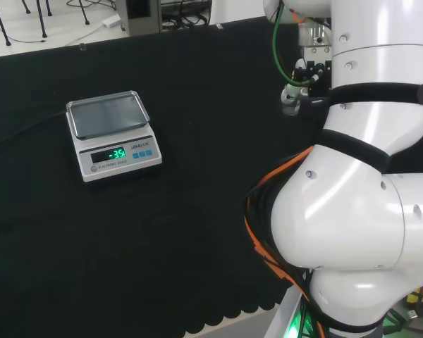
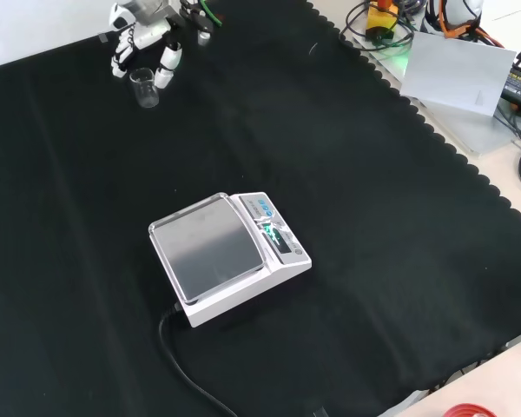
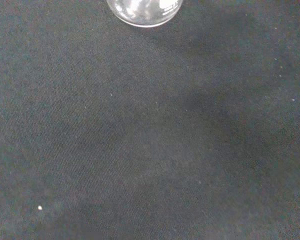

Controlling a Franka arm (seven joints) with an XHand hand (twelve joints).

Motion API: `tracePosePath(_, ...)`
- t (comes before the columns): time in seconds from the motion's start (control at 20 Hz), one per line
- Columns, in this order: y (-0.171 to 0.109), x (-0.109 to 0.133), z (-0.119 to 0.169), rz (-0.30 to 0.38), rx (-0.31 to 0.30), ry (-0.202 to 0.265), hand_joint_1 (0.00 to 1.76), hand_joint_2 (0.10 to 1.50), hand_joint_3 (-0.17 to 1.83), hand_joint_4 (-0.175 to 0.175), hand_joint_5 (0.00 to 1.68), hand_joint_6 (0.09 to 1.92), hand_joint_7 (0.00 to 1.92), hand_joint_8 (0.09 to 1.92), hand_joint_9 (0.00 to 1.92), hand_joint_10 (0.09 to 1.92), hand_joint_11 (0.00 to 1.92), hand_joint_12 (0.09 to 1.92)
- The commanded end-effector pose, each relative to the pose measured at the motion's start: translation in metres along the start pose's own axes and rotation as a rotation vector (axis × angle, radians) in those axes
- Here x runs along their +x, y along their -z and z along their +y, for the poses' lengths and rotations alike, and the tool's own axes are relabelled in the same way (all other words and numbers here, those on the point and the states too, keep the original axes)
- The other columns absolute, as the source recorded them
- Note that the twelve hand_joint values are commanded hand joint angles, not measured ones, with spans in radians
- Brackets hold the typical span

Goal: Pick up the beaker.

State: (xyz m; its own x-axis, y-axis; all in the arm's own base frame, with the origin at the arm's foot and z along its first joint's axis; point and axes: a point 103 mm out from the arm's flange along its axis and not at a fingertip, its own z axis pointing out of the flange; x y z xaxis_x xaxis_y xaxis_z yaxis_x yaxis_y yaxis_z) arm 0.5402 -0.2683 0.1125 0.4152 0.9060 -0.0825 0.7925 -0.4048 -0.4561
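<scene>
A small clear glass beaker [image 2: 144, 87] stands upright on the black cloth at the far left in the front view. The hand [image 2: 143, 26] hangs just above and behind it. Its white fingers [image 2: 168, 62] point down on either side of the beaker's rim, spread and apart from the glass. The hand is open and holds nothing. In the wrist view the beaker's round body [image 3: 145, 11] shows close by against the cloth.
A white digital scale [image 2: 230, 256] with a bare metal pan sits mid-cloth, and its black cable [image 2: 187, 369] trails toward the near edge. The same scale [image 1: 113, 134] is at the left in the head view, and the arm's white links [image 1: 366, 211] stand at the right.
</scene>
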Motion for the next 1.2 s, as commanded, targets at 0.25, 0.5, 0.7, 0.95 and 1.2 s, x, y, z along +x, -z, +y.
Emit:
tracePosePath(0.25,-0.016,0.01,0.017,0.028,0.06,0.004,0.75,1.04,-0.17,-0.009,0.29,0.09,0.02,0.61,0.13,0.86,0.0,1.44)
tracePosePath(0.5,-0.017,0.011,0.018,0.032,0.046,0.007,0.77,1.05,-0.17,-0.018,0.32,0.09,0.06,0.64,0.2,0.86,0.02,1.47)
tracePosePath(0.7,-0.008,0.011,0.014,0.031,0.018,0.01,0.83,1.08,-0.17,-0.039,0.36,0.09,0.12,0.69,0.32,0.86,0.15,1.43)
tracePosePath(0.95,-0.002,0.014,0.015,0.035,-0.006,0.018,0.91,1.15,-0.17,-0.068,0.46,0.09,0.18,0.73,0.5,0.83,0.38,1.34)
tracePosePath(1.2,-0.001,0.019,0.016,0.032,-0.026,0.025,1.02,1.24,-0.17,-0.12,0.46,0.69,0.28,0.76,0.7,0.73,0.62,1.23)
